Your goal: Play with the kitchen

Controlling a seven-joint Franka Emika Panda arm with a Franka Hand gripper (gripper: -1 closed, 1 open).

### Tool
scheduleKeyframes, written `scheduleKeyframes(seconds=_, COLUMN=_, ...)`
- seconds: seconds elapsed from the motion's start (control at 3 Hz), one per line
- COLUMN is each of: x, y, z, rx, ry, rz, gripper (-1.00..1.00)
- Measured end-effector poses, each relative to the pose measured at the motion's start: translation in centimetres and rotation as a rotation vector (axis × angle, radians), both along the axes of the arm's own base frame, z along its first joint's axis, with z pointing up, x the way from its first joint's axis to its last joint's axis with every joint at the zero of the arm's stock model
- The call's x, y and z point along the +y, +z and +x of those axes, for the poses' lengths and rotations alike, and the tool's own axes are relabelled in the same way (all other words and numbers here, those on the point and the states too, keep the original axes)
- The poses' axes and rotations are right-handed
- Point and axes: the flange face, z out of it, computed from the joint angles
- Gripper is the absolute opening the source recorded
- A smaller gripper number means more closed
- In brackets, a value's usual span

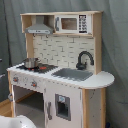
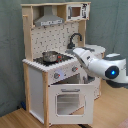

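Tall white and light-wood toy play kitchen beside white robot arm; pincer hidden at hob level, grip unreadable. Windowed oven door hangs open below. Small steel pot untouched; play barely begun.

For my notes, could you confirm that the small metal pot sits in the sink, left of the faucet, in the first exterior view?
Not quite: the pot sits on the black hob, not in the sink. It is indeed left of the faucet, as the first exterior view shows.
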Motion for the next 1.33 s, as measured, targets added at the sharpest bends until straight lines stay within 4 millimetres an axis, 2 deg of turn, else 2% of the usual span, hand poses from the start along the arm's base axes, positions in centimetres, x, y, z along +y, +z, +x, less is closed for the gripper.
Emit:
scheduleKeyframes(seconds=1.0, x=-2.7, y=2.1, z=-1.8, rx=0.207, ry=-0.076, rz=-0.076, gripper=1.00)
scheduleKeyframes(seconds=1.33, x=-3.3, y=1.9, z=-2.5, rx=0.283, ry=-0.100, rz=-0.101, gripper=1.00)
